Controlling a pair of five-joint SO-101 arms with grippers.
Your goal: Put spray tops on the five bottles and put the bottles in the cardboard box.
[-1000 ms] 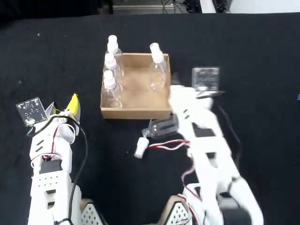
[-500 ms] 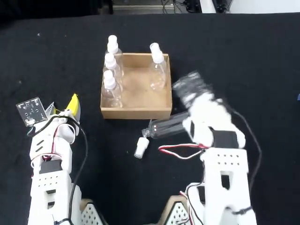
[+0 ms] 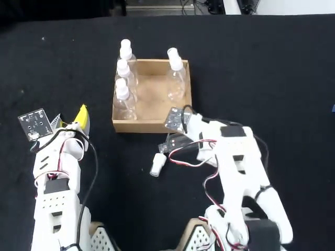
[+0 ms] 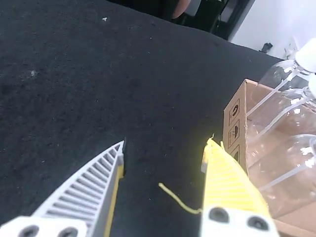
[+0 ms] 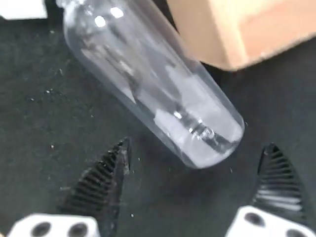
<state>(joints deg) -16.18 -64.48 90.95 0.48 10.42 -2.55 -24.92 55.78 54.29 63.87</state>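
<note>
Last bottle's capping step: your right gripper [image 5: 196, 146] hung open astride the fifth bottle [image 5: 153, 84] at the cardboard box's [image 3: 152, 126] 6 o'clock, with the loose spray top [image 3: 157, 164] at the bottle's 8. Next, likely: clamp the bottle.

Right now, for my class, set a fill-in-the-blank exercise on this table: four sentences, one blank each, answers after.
The cardboard box holds ____ capped bottles. The uncapped bottle lies on its ____ outside the box. The jaws of the right gripper stand ____ by that bottle's base. The loose spray top beside it is ____ in colour.
Missing words: four, side, open, white.
</note>
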